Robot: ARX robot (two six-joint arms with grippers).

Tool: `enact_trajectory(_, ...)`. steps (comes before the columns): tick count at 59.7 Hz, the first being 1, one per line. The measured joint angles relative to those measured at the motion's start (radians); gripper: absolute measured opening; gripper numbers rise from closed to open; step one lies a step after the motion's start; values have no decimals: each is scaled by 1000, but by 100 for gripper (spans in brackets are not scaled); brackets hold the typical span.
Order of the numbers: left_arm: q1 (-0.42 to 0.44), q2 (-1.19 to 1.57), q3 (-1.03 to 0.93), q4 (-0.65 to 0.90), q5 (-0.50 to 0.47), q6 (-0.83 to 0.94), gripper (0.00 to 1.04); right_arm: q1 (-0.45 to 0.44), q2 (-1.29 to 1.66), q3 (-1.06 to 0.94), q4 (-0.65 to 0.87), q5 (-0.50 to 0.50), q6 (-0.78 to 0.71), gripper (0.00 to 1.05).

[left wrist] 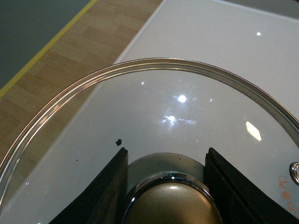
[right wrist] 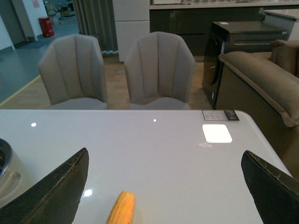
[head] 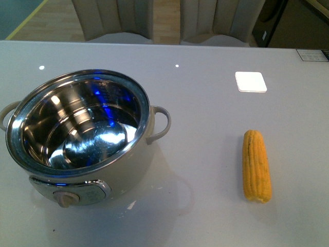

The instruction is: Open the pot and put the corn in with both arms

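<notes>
Toward the near left corner of the bench (head: 205,103), the pot (head: 131,177) is sitting uncovered. Its shiny steel bowl is facing upward and reflecting blue light. Its dial (head: 66,198) is facing the near edge, and a loop handle is projecting from each side. Toward the near right side, well apart from the pot, the corn (head: 256,165) is lying flat on the bench, its long axis running from the near edge toward the far edge. Neither arm is showing in the front view.

Left wrist view: the left gripper (left wrist: 167,150) is clamping the knob (left wrist: 170,205) of the glass lid (left wrist: 177,63), one dark finger sitting against each side. An edge of the bench and the wooden floor (left wrist: 56,79) are showing past and through the glass.

Right wrist view: the right gripper (right wrist: 164,153) is hovering over the bench with its fingers spread wide, holding nothing. The corn is lying on the bench below, between the two fingers and touching neither. Beyond the far edge, two upholstered chairs (right wrist: 74,70) are standing side by side.
</notes>
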Motion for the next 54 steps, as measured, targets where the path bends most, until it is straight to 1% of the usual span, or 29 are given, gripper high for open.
enact_trajectory(10,-8,122,0,80,-8,0,44,0,0,0,0,0,0,96)
enact_trajectory(22,-28,221,20,138,-8,-3,44,0,0,0,0,0,0,96)
enact_trajectory(32,-56,354,96,201,0,7,44,0,0,0,0,0,0,96)
enact_trajectory(54,-51,533,200,266,0,20,44,0,0,0,0,0,0,96)
